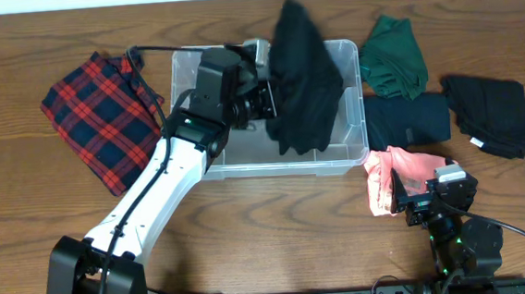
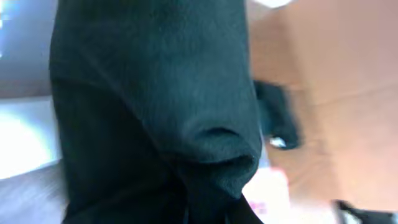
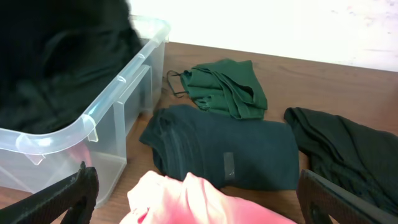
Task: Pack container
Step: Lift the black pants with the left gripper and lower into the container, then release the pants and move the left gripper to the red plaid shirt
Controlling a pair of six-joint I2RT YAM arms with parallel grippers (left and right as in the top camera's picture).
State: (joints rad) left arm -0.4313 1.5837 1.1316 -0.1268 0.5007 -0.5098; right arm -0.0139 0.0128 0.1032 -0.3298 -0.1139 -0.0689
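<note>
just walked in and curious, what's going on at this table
The left end effector holds a black garment up over the container, part of it hanging inside, not yet let go. The right end effector sits open above a pink garment, holding nothing. A red plaid cloth, a green cloth, a dark teal cloth and a second black cloth lie outside it.

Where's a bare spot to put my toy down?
The widest bare table is in front of the bin, between the left arm and the pink cloth. Another patch sits front left, beside the plaid cloth. A black garment hangs over the bin. Right of the bin is crowded: green cloth, teal cloth, black cloth.
</note>
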